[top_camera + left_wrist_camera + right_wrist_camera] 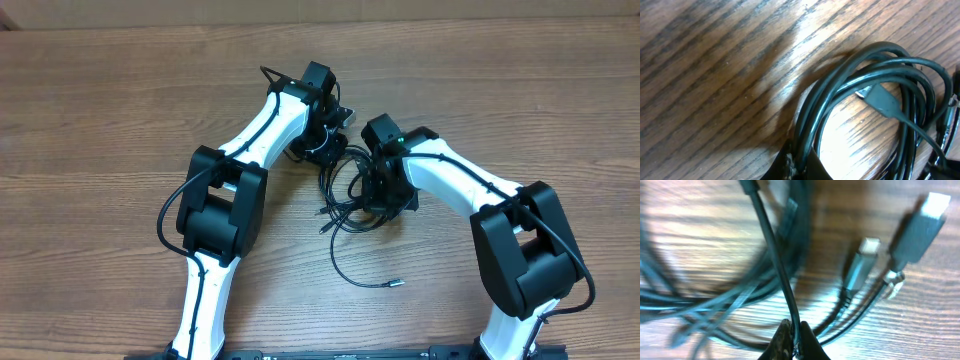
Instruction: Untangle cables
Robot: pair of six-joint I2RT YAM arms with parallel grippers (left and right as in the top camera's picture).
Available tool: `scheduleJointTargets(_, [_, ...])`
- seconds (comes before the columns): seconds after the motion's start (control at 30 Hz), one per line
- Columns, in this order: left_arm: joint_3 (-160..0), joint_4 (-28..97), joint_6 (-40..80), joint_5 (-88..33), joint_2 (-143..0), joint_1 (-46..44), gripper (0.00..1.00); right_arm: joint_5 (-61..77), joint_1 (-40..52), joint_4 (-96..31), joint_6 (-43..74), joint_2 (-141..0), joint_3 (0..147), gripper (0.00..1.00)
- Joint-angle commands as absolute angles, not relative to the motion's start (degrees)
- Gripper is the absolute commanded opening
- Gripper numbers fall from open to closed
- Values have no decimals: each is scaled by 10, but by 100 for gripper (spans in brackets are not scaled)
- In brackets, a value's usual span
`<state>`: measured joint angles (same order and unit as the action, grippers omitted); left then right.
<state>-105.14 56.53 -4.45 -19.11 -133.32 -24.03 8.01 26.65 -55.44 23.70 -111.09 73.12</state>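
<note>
Right tool [792,332] on thin, looped black cables [774,262]

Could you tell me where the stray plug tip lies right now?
Overhead, the plug tip lies on the table on the robot's side of the tangle, nearer the right arm.

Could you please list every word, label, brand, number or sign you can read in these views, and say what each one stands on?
No text can be read in any view.
The cables and their plugs show no print, and the right wrist view is blurred.
The arms and the wooden table show no label or marking.
</note>
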Motion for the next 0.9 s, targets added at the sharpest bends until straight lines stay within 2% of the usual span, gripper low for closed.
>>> scheduleJointTargets(0.0, [-1044, 563, -25, -177, -1347, -244, 4, 96, 265, -599, 223, -1097, 795, 4])
scheduleJointTargets(0.2, [-1044, 563, -25, -175, -1347, -244, 4, 95, 265, -648, 229, -1092, 809, 4])
scheduleJointTargets(0.53, [-1044, 564, -25, -174, -1347, -244, 5, 48, 270, -706, 390, -1093, 808, 4])
scheduleJointTargets(0.8, [-1044, 566, -25, -174, -1347, -244, 5, 42, 284, -745, 392, -1093, 801, 4])
scheduleJointTargets(0.87, [-1044, 566, -26, -174, -1347, -244, 5, 23, 288, -743, 392, -1093, 798, 9])
